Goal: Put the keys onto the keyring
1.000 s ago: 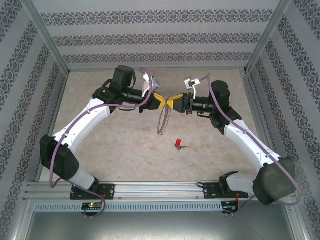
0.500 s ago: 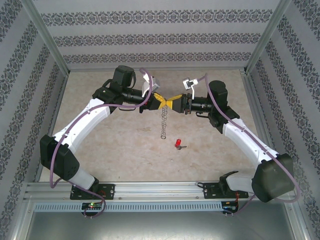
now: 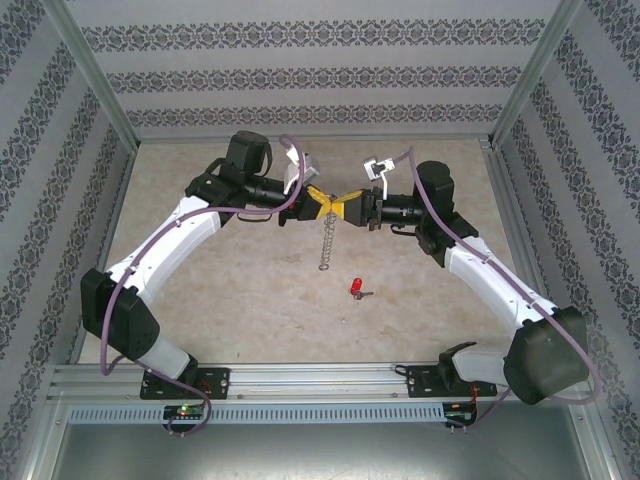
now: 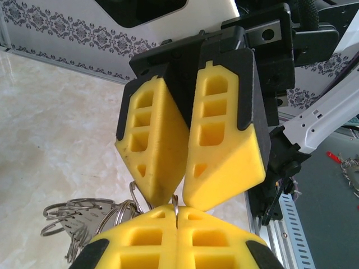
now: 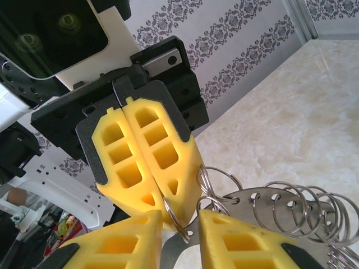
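Silvery wire keyring (image 3: 325, 245) hung above the counter (image 3: 230, 300) from my left pincer (image 3: 322, 203), pinched on its loop, my right pincer (image 3: 345, 207) slightly spread astride it, red key (image 3: 356, 289) lying apart below; a misaligned squeeze could have wrenched it free.

**Middle barred, near table open**

The left fingers (image 3: 318, 202) and right fingers (image 3: 347, 208) meet tip to tip above mid-table. The keyring (image 3: 325, 245) hangs as a curtain beneath them. The left arm (image 3: 180, 225) and right arm (image 3: 490, 275) fence both flanks. The red key (image 3: 356, 289) lies apart from the keyring, with bare table (image 3: 240, 290) all round it.
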`<action>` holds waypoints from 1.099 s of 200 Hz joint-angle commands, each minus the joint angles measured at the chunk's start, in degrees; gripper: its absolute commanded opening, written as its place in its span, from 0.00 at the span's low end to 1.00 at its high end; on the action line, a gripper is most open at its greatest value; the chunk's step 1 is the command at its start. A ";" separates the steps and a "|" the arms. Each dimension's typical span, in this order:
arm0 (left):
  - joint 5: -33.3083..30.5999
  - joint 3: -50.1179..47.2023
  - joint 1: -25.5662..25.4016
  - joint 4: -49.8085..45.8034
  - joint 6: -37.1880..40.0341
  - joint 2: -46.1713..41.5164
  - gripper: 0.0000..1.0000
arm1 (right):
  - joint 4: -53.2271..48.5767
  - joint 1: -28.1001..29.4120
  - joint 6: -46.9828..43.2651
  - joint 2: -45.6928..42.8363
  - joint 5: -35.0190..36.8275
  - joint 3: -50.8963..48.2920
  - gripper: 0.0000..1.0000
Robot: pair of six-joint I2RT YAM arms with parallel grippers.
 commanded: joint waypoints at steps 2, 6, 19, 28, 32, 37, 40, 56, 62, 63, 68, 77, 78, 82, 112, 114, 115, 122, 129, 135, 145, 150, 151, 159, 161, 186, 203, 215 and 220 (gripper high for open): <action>2.84 2.97 0.32 -0.10 -0.18 0.39 0.00 | 1.35 0.91 -1.15 0.53 -1.40 1.90 0.20; 2.88 2.95 0.36 -0.14 -0.17 0.43 0.00 | 1.41 0.97 -1.17 0.52 -1.41 1.93 0.18; 2.98 3.02 0.36 -0.14 -0.26 0.41 0.00 | 1.38 0.93 -1.32 0.44 -1.32 1.93 0.11; 3.06 3.02 0.34 -0.14 -0.34 0.48 0.00 | 1.38 0.91 -1.30 0.44 -1.32 2.01 0.06; 3.02 3.09 0.33 -0.14 -0.39 0.44 0.00 | 1.37 0.92 -1.31 0.43 -1.33 2.01 0.04; 3.01 3.09 0.33 -0.19 -0.48 0.44 0.00 | 1.36 0.92 -1.29 0.36 -1.26 1.99 0.01; 2.93 3.10 0.30 -0.07 -0.59 0.42 0.00 | 1.37 0.91 -1.32 0.35 -1.15 1.97 0.00; 2.38 3.08 0.37 0.58 -1.33 0.42 0.00 | 1.13 0.92 -1.41 0.18 0.00 1.77 0.00; 1.94 2.87 0.36 1.29 -2.01 0.31 0.03 | 1.16 0.93 -1.50 0.11 0.40 1.68 0.00; 1.86 2.81 0.33 1.45 -2.19 0.32 0.04 | 1.14 0.97 -1.46 0.10 0.47 1.67 0.00; 1.50 2.60 0.36 2.15 -2.75 0.09 0.07 | 1.19 0.92 -1.62 0.02 0.83 1.58 0.00; 1.05 1.97 0.29 3.80 -3.96 -0.23 0.13 | 1.28 0.84 -1.70 -0.04 1.59 1.34 0.00; 0.97 1.92 0.34 4.02 -4.09 -0.30 0.14 | 1.24 0.83 -1.73 -0.06 1.68 1.32 0.00; 0.71 1.56 0.33 4.92 -4.69 -0.54 0.16 | 1.37 0.83 -1.77 -0.08 1.93 1.22 0.00; -0.97 -1.02 0.74 11.30 -9.74 -2.38 0.28 | 2.34 0.39 -2.00 -0.17 2.80 1.11 0.00; -1.01 -1.14 0.73 11.75 -10.17 -2.46 0.28 | 2.39 0.39 -2.07 -0.17 2.88 1.17 0.00; -1.11 -1.18 0.77 11.95 -10.36 -2.56 0.28 | 2.41 0.38 -2.09 -0.17 2.89 1.20 0.00; -1.50 -1.66 0.98 13.38 -11.81 -2.89 0.29 | 2.49 0.30 -2.12 -0.11 2.95 1.28 0.00; -1.87 -2.21 1.23 14.86 -13.33 -3.27 0.30 | 2.69 0.23 -2.20 -0.09 2.99 1.47 0.00; -2.47 -2.61 1.40 15.94 -14.56 -3.42 0.31 | 2.82 0.18 -2.25 0.05 2.94 1.63 0.00; -3.16 -3.41 1.73 17.72 -16.34 -3.88 0.31 | 3.09 0.12 -2.41 0.26 2.74 1.92 0.00; -3.77 -3.87 1.90 18.50 -17.32 -4.13 0.31 | 3.17 0.05 -2.55 0.39 2.73 2.00 0.00; -3.94 -3.95 1.97 18.72 -17.53 -4.14 0.31 | 3.11 0.08 -2.60 0.46 2.73 2.01 0.00; -4.91 -4.78 2.42 19.96 -18.74 -4.61 0.31 | 3.24 -0.11 -2.86 0.57 2.60 2.23 0.00; -5.21 -4.98 2.52 20.22 -19.03 -4.75 0.31 | 3.25 -0.14 -2.90 0.61 2.56 2.24 0.00; -6.65 -7.30 3.79 23.38 -21.80 -5.64 0.32 | 4.44 -0.99 -3.47 1.14 0.74 2.86 0.00; -5.60 -8.18 4.31 24.86 -23.03 -5.62 0.30 | 4.91 -1.53 -4.07 1.54 -0.60 3.73 0.00; -4.37 -8.84 4.57 26.36 -24.16 -5.60 0.28 | 5.60 -1.82 -4.11 1.71 -1.37 4.37 0.00; -3.85 -9.14 4.64 27.06 -24.69 -5.56 0.28 | 5.98 -1.96 -4.12 1.82 -1.65 4.55 0.00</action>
